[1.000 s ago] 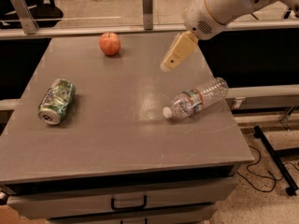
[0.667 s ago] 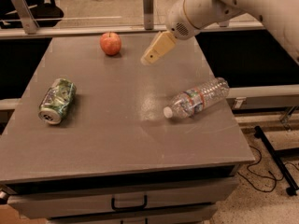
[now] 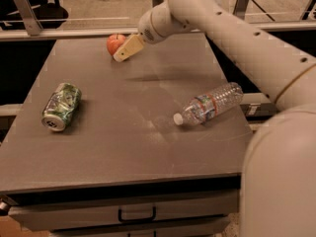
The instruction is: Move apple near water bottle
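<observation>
I see the red-orange apple [image 3: 115, 43] resting by the far edge of the bench [image 3: 123, 147], left of centre. The clear water bottle [image 3: 210, 104] lies on its side near the right edge, white cap pointing toward the near-left corner. My gripper [image 3: 120, 57] hangs just beside the apple.

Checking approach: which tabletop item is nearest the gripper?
The apple at the far edge; the gripper is beside it, the can and water bottle farther off.

end effector [image 3: 120, 57] beside apple [image 3: 114, 43], water bottle [image 3: 210, 105] well apart.
</observation>
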Tool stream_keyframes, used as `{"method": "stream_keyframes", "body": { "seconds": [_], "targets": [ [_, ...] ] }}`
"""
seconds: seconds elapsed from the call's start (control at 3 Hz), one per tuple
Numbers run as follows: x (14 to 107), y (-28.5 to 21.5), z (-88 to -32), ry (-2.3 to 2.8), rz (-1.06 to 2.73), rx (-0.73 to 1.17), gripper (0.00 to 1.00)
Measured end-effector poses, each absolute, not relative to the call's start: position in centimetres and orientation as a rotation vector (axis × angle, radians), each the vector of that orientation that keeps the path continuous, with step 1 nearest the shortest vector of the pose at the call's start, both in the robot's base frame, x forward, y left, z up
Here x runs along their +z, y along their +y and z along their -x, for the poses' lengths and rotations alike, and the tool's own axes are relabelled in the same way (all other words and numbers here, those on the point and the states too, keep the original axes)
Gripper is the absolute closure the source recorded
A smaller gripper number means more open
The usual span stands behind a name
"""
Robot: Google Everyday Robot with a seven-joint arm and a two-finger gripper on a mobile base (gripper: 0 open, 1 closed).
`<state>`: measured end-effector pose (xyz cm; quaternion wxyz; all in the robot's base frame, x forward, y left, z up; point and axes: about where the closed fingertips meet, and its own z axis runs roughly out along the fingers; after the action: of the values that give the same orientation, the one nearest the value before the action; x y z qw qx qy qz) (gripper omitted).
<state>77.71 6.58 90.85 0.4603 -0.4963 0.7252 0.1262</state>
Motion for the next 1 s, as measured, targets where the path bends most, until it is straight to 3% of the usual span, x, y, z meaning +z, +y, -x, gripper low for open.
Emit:
{"method": "stream_keyframes", "body": {
  "seconds": [0.33, 1.0],
  "targets": [
    [89.1, 10.1, -81.1, 1.818, 1.165, 0.342, 0.00],
    [87.2, 13.3, -83.5, 1.868, 1.108, 0.384, 0.41]
  ]
}}
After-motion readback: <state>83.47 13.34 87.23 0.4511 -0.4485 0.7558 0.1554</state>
